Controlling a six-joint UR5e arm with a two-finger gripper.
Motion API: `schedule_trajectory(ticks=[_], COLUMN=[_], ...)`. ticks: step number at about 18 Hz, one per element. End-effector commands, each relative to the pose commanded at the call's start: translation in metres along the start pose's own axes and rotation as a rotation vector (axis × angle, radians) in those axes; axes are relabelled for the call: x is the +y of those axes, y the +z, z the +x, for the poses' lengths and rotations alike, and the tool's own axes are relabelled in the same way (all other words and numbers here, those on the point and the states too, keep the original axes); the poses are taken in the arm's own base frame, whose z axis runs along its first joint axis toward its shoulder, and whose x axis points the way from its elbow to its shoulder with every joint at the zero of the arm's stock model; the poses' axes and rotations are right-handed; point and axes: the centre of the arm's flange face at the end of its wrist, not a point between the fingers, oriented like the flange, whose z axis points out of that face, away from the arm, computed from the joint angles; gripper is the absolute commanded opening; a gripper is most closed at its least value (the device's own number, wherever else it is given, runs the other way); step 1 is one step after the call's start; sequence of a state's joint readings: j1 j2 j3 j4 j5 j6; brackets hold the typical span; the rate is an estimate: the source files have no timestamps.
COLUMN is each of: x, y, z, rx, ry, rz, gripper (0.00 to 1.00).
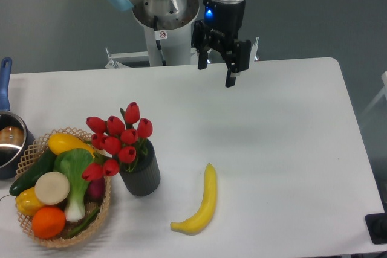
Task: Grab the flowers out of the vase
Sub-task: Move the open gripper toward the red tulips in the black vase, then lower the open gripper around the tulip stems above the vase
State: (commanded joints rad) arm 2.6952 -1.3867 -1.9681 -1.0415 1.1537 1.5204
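On the table (284, 137) stand one vase (141, 174) holding about nine red flowers (118, 139), one basket (101, 209), one pot (9, 143) and one loose banana (200, 203). The basket holds one orange (48, 222), one bok choy (75, 173), one cucumber (33, 172), one yellow squash (68, 143) and one pale round slice (51, 188). One arm carries one gripper (216, 73).

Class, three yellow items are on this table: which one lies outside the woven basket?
The curved yellow banana, lying alone on the white table; the other two sit inside the basket.
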Motion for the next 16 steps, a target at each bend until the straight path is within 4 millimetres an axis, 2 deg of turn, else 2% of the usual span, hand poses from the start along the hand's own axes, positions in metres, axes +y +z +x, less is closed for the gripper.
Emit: schedule_trajectory(ticks=[5,9,16], x=[-0.018,-0.030,-0.034], y=[0.012,0.026,0.044], z=[0.006,0.012,0.018], rx=[0.047,0.089,0.150], ry=[-0.214,-0.272,-0.318], rz=[0.122,0.125,0.233], gripper=[1.00,1.00,1.00])
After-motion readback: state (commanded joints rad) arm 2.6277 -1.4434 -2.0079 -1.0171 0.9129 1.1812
